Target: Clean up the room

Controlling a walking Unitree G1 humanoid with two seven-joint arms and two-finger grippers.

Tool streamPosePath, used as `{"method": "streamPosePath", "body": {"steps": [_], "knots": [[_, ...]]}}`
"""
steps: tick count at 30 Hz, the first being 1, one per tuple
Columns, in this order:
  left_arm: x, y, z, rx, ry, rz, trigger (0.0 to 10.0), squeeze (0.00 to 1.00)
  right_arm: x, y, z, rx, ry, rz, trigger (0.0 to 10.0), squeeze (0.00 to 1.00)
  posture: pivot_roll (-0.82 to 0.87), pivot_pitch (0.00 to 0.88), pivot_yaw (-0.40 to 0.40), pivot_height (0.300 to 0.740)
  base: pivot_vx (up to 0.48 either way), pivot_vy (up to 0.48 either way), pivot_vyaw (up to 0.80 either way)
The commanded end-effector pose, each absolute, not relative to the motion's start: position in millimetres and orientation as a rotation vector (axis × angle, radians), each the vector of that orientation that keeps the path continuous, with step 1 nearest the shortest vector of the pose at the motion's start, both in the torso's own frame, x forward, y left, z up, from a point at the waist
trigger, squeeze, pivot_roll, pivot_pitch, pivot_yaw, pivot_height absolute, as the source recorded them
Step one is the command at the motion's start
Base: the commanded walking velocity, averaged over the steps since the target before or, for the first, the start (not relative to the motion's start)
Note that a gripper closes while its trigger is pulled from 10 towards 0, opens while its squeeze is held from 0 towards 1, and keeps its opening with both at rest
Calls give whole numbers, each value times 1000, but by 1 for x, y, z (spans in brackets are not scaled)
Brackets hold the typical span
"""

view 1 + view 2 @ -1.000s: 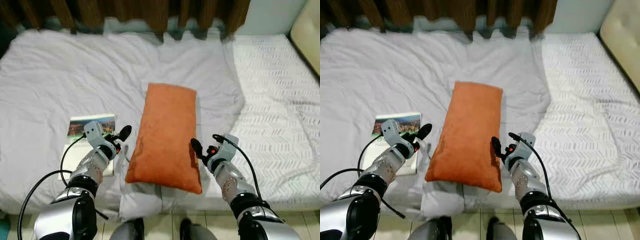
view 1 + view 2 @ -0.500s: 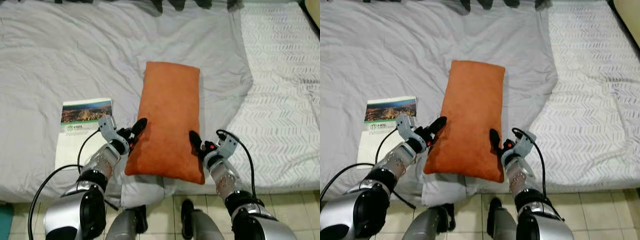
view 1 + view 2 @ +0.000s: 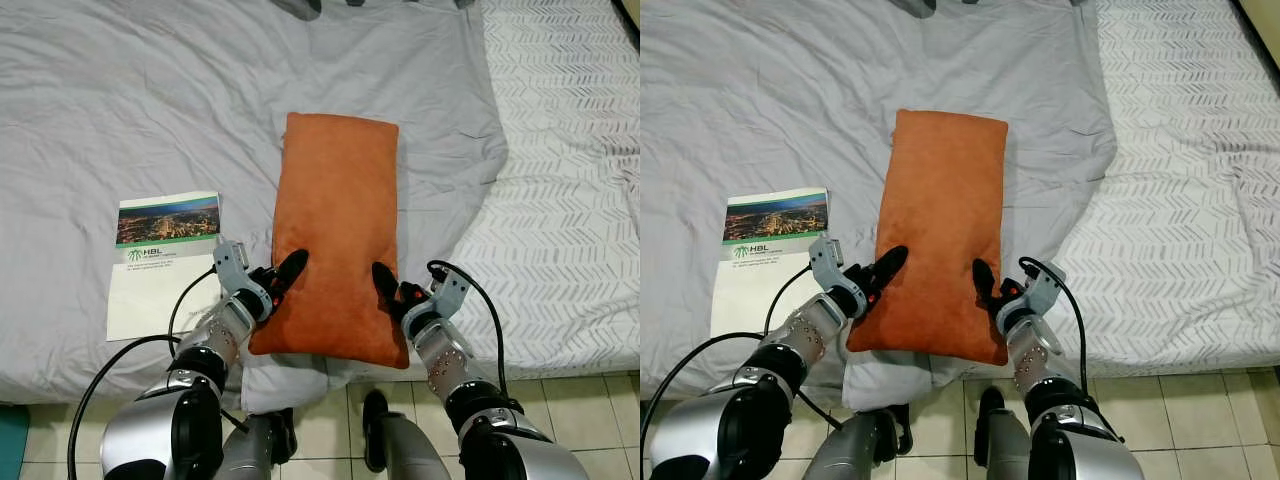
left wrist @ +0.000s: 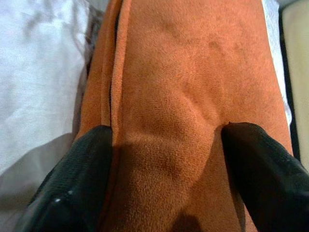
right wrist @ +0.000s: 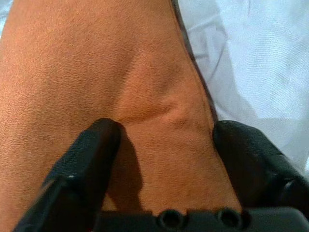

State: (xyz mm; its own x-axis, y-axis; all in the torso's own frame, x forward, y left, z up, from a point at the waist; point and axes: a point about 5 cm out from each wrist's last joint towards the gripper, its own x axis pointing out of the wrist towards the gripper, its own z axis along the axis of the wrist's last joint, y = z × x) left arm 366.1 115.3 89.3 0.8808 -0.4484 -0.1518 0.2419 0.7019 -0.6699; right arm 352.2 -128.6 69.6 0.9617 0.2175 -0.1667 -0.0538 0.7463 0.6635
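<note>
An orange pillow lies lengthwise on the grey duvet of the bed, its near end at the bed's front edge. My left gripper is open at the pillow's near left edge, one black finger lying on top of the fabric. My right gripper is open at the near right edge. In the left wrist view the fingers straddle a bulge of the pillow beside its seam. The right wrist view has the fingers pressing on the pillow, which creases between them.
A booklet with a city photo on its cover lies on the duvet to the left of the pillow. A white patterned sheet covers the bed's right part. Tiled floor and my feet are below the bed's front edge.
The camera has tilted down and closer to the bed. Both grippers have moved inward from beside the pillow onto its near left and right edges.
</note>
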Motion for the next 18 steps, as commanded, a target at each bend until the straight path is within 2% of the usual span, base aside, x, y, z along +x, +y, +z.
{"method": "streamPosePath", "body": {"steps": [1,11,18], "knots": [[347,94,62,-687,460,-436,0,0,339,-105,50,760,362,200,0,0,-145,476,12,740,0,0,0],[345,91,59,-614,471,-462,0,0,333,-97,42,774,407,228,0,0,-137,459,19,740,0,0,0],[336,90,50,-528,483,-529,0,0,330,-90,41,723,414,290,0,0,-150,433,24,740,0,0,0]]}}
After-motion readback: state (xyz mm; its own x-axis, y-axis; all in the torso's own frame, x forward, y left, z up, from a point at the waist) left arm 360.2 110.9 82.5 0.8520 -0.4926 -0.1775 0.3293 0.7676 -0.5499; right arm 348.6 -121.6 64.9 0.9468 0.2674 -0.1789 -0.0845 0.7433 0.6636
